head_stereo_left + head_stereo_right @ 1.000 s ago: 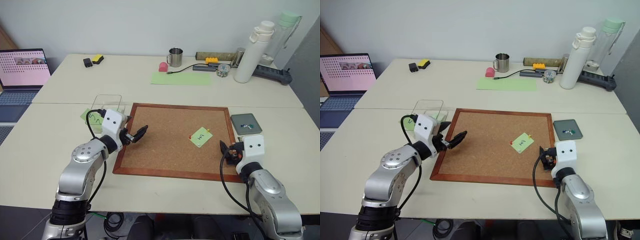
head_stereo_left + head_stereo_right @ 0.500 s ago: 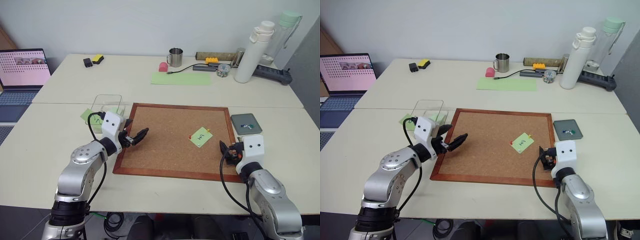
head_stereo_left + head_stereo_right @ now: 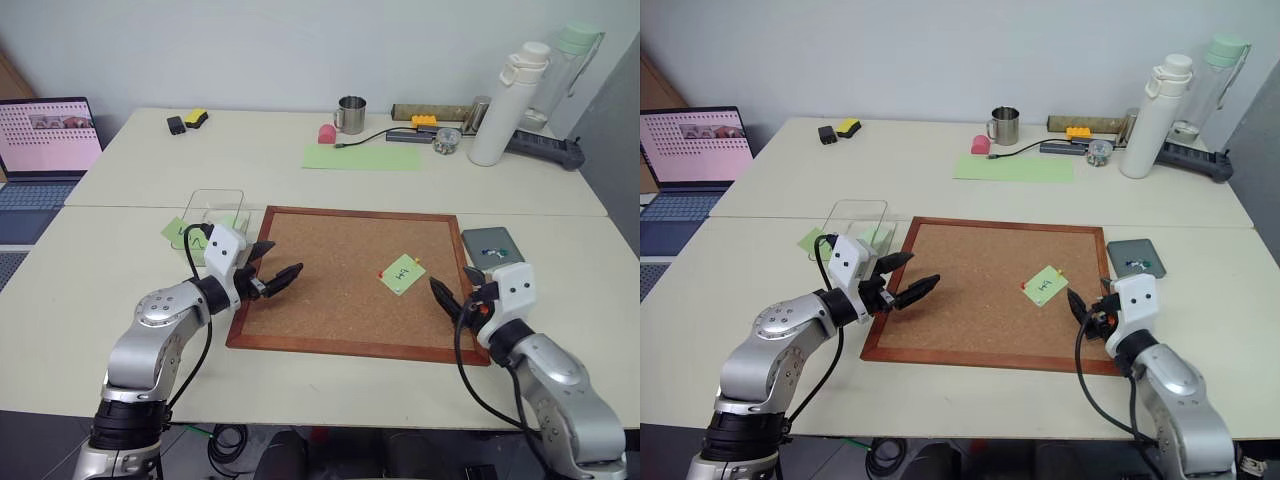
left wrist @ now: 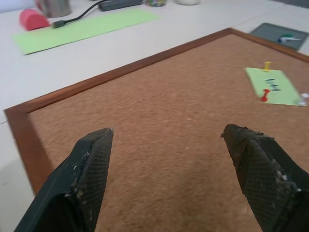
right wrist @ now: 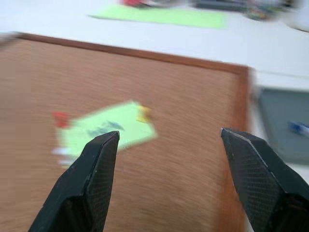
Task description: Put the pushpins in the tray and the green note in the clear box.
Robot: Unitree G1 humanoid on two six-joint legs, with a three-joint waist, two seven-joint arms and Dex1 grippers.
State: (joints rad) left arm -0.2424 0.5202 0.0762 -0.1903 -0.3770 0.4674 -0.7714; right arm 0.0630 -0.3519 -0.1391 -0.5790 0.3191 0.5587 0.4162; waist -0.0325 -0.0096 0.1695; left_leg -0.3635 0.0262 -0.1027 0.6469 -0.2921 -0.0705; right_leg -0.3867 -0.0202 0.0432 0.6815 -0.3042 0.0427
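- Green note (image 3: 402, 274) lay on the cork board (image 3: 340, 250), right of the middle, marked "H" in black, tilted like a diamond.
- Held there by three pushpins (image 4: 265, 94): a red one at the note's left corner, a yellow-orange one (image 3: 418, 263) at the upper right corner, a whitish one at the lower corner.
- Tray (image 3: 478, 241) sat on the table (image 3: 120, 310) just beside the board's right frame, near the upper right corner; carried a small blue-and-white bit (image 3: 490, 252) inside.
- Clear box (image 3: 222, 201) stood on the table off the board's upper left corner, apart from the frame.
- In the box, sticking out over its left rim, another green note with a squiggle (image 3: 184, 235).
- Right tool (image 3: 447, 303) hung low over the board's lower right edge, near the note but apart from it, tips aimed toward the note; fingers (image 5: 96, 174) spread wide, nothing between them.
- Left tool (image 3: 272, 270) hovered over the board's left edge, pointed across the cork toward the right; fingers (image 4: 87, 179) parted wide, gripping nothing.
- Well apart from the note, across most of the board.
- Farther back on the table: a large pale-green sheet (image 3: 362, 156), a pink lump (image 3: 326, 134), a metal mug (image 3: 350, 113), a white bottle (image 3: 507, 102).
- Laptop (image 3: 45, 140) open at the far left.
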